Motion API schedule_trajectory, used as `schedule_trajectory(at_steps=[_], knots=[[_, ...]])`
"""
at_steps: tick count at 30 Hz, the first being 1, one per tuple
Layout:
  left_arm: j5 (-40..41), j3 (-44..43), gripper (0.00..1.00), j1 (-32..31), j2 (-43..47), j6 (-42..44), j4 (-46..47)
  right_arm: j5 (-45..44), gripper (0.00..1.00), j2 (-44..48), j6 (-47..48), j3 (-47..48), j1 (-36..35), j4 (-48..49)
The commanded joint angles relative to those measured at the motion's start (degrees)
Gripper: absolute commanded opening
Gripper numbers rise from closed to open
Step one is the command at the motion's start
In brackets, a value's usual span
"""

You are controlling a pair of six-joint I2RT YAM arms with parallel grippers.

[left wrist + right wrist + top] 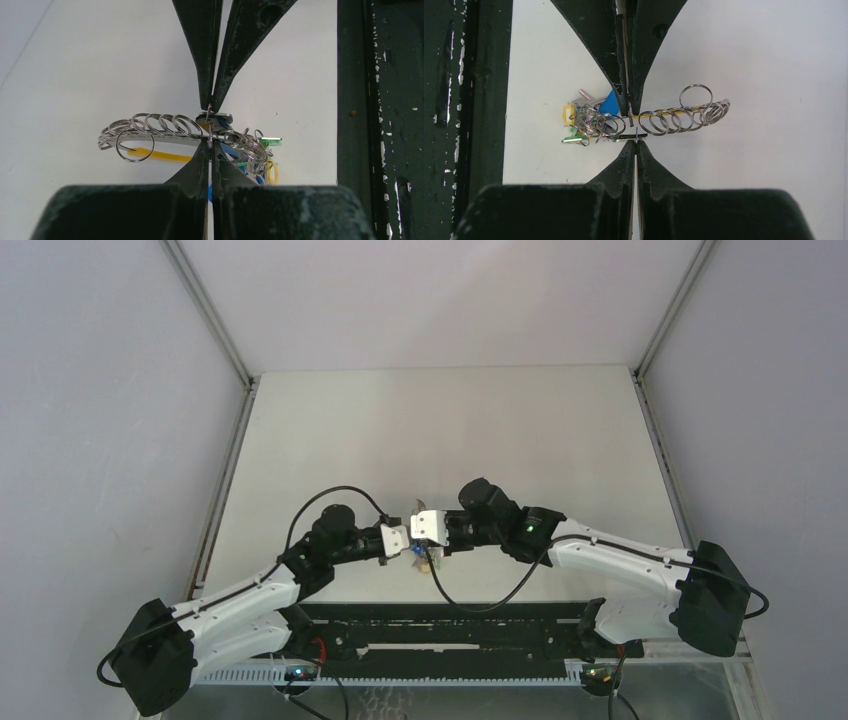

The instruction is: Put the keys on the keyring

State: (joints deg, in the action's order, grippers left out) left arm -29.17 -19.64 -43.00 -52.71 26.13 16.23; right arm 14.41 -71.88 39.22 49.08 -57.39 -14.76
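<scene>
The top camera sits high at the near side and looks down and forward over the whole white worktop. Each wrist camera looks very closely along its own dark hand, the left hand and the right hand, towards the other. Both show the silvery coiled metal keyring, from opposite sides.

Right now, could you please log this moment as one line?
left gripper: shut on silvery metal keyring | right gripper: shut on small silvery key | grippers tip-to-tip

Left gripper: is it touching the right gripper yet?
Apart. The left wrist view shows a gap between the left gripper tips and the right gripper, with the keyring crossing it.
</scene>
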Motion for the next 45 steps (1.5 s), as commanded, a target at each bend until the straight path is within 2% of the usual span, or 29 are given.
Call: schedule_trajectory(at_steps=[1, 28, 45], knots=[[-0.8, -3.4, 0.00, -0.3, 1.0, 0.6, 4.2, -0.4, 0.00, 1.2, 0.3, 0.3, -0.9, 1.3], [-1.1, -3.3, 0.00, -0.3, 1.4, 1.6, 3.3, 2.3, 0.00, 1.7, 0.9, 0.5, -1.1, -0.3], [-2.5, -3.6, 0.00, -0.3, 1.1, 2.0, 2.4, 0.2, 0.00, 1.8, 0.2, 0.5, -1.1, 1.0]])
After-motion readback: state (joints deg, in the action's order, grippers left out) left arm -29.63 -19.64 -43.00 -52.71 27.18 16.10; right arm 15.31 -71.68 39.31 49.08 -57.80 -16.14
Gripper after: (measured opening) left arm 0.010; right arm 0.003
